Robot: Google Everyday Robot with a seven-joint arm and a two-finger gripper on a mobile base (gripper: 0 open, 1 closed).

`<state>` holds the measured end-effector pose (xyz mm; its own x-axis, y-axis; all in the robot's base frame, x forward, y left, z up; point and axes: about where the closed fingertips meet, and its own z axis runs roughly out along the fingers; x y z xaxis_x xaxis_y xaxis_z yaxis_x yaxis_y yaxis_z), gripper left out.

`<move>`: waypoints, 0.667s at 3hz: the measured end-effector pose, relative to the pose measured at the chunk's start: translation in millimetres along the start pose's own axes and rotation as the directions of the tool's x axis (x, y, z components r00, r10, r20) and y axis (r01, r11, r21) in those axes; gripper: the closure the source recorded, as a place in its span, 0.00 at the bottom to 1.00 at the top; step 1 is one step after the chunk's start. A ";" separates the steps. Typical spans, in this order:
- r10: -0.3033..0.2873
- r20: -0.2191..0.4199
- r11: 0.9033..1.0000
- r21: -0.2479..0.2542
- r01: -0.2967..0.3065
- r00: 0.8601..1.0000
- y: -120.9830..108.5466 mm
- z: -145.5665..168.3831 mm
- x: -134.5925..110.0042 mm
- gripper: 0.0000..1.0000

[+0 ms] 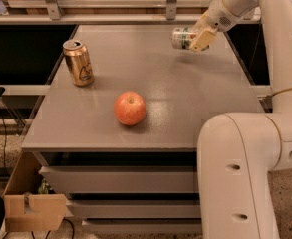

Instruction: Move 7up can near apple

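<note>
The 7up can (181,38), white-silver with a green band, is held on its side at the far right of the grey table (185,108), lifted a little above the surface. My gripper (197,38) is shut on the can's right end. The red-orange apple (130,108) sits near the table's front middle, well to the left of and nearer than the can.
A gold-bronze can (78,62) stands upright at the table's left side. My white arm and base (245,173) fill the right foreground. Drawers lie under the table, and a cardboard box (33,210) sits at the lower left. A shelf runs along the back.
</note>
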<state>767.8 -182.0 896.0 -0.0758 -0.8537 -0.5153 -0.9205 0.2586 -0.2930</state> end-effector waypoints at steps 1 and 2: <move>-0.072 -0.063 0.997 -0.027 0.070 0.995 9.6 -14.2 -1.7 1.00; -0.114 -0.140 0.993 -0.026 0.111 0.983 11.3 -32.3 1.8 1.00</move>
<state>744.9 -195.2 917.7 -0.0234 -0.9326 -0.3602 -0.9330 0.1498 -0.3272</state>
